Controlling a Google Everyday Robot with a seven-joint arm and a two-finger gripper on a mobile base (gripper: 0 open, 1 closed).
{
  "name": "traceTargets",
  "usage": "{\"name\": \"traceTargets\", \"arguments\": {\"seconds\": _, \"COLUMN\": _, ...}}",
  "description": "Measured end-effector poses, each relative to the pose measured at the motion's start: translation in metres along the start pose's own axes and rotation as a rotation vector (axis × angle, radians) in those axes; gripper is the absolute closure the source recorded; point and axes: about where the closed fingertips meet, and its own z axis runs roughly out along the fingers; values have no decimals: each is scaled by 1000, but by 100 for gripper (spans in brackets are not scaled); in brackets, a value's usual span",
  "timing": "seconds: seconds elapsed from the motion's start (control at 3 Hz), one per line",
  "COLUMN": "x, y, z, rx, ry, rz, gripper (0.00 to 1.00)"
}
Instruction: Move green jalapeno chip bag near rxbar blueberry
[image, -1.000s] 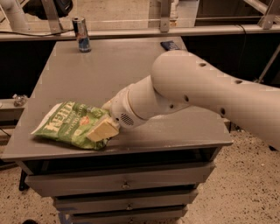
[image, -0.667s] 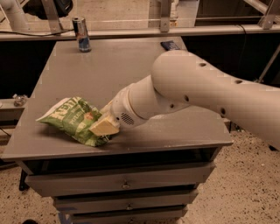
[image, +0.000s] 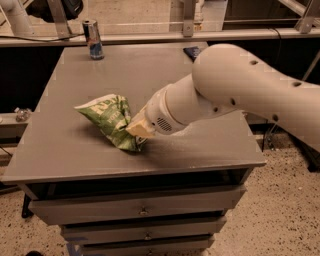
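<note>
The green jalapeno chip bag (image: 106, 117) is crumpled and tilted up over the front left part of the grey table (image: 65, 150). My gripper (image: 137, 130) is at the bag's right end and is shut on it, with one pale finger (image: 135, 128) pressed against the green wrapper. The big white arm (image: 235, 95) reaches in from the right. The rxbar blueberry (image: 190, 51) is a small dark navy wrapper at the far right of the table, partly hidden behind the arm. The bag is well apart from it.
A slim blue-and-silver can (image: 93, 39) stands upright at the far left of the table. The table sits on a drawer cabinet (image: 145, 210). A rail and metal posts (image: 188, 20) run behind the far edge.
The bag has come up off the table's front left corner and moved right and toward the middle, turning and bunching up in my gripper. The arm has shifted the same way.
</note>
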Motion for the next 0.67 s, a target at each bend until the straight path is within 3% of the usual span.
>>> {"name": "traceTargets", "arguments": {"seconds": 0.33, "x": 14, "y": -42, "z": -39, "rx": 88, "ry": 42, "rz": -17, "gripper": 100}}
{"name": "traceTargets", "arguments": {"seconds": 0.67, "x": 39, "y": -104, "z": -106, "rx": 228, "ry": 129, "rz": -39, "gripper": 100}}
